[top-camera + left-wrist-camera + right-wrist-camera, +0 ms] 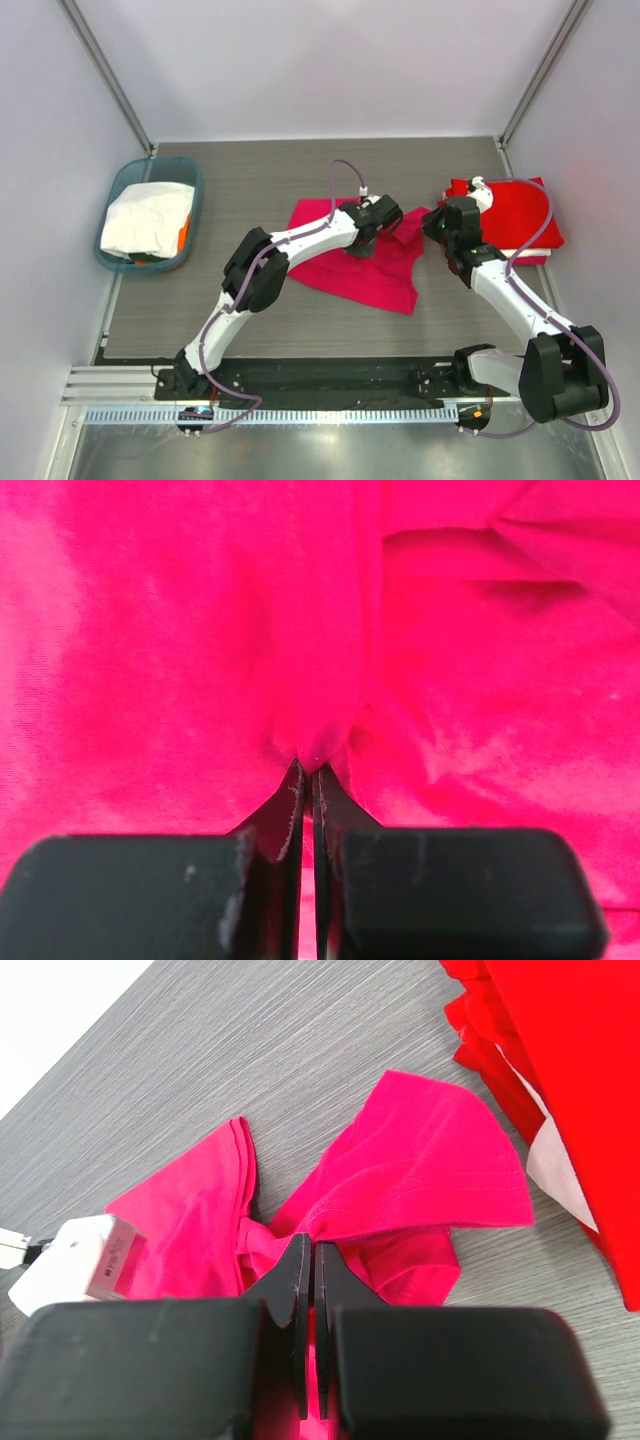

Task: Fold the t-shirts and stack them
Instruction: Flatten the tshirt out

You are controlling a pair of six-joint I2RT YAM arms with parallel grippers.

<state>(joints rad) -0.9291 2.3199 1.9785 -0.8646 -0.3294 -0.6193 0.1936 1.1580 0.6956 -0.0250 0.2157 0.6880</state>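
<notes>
The grey bench point(260, 180) carries everything. At its left edge sits a teal basket point(128, 172) with a white cloth bundle point(148, 220) in it, well apart from the work. At the right edge lies the stack of red t-shirts point(515, 210), folded flat, with a strip of white showing under its near side.

Between the two arms lies the magenta-pink t-shirt point(365, 270), crumpled and not yet folded. Its long axis runs from far left to near right in my overhead view. Both arms reach onto its far half, while its near hem lies loose on the bench.

As I judge it, the coming move turns on the spread between the two grips. The left pincer point(360, 248) sits near the middle of the shirt's far part and the right pincer point(430, 222) at its right corner. The red stack is just beside the right arm, so that arm is the nearer one for carrying the shirt there.

On the left wrist view the left pincer point(308, 770) is clenched, with a small ridge of pink cloth point(310, 730) puckered up at its tips. On the right wrist view the right pincer point(308, 1250) is likewise clamped on a pink fold, and a sleeve-like flap point(430, 1150) fans out beyond it toward the red t-shirts point(570, 1060)
</notes>
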